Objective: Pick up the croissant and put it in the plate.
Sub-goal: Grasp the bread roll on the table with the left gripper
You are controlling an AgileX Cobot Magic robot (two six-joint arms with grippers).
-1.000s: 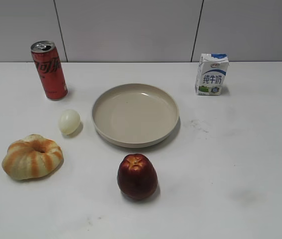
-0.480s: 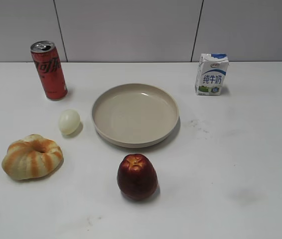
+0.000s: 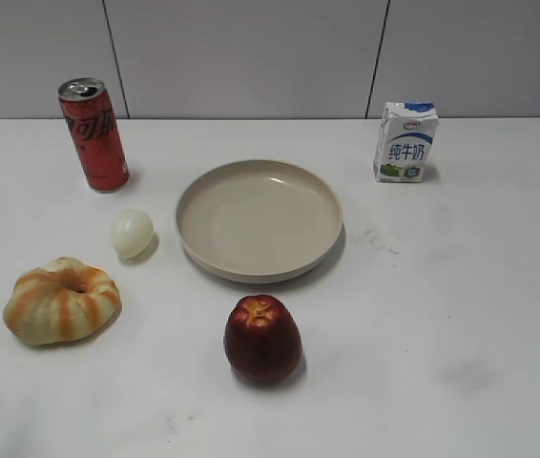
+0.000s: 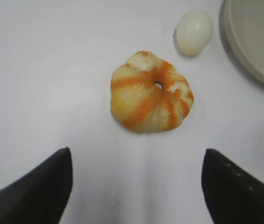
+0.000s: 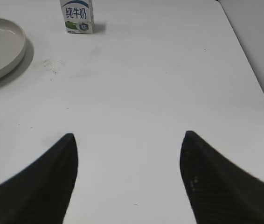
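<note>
The croissant (image 3: 61, 301), a puffy bun with orange and cream stripes, lies on the white table at the front left. It also shows in the left wrist view (image 4: 150, 93), ahead of my open, empty left gripper (image 4: 136, 156), which hovers above the table short of it. The beige plate (image 3: 259, 270) sits mid-table; part of its rim shows in the left wrist view (image 4: 244, 51) and the right wrist view (image 5: 15, 56). My right gripper (image 5: 128, 137) is open and empty over bare table at the right. Neither gripper shows in the exterior view.
A pale egg (image 3: 133, 233) lies between the croissant and the plate. A dark red apple (image 3: 262, 338) stands in front of the plate. A red cola can (image 3: 93, 135) stands at the back left, a milk carton (image 3: 405, 142) at the back right.
</note>
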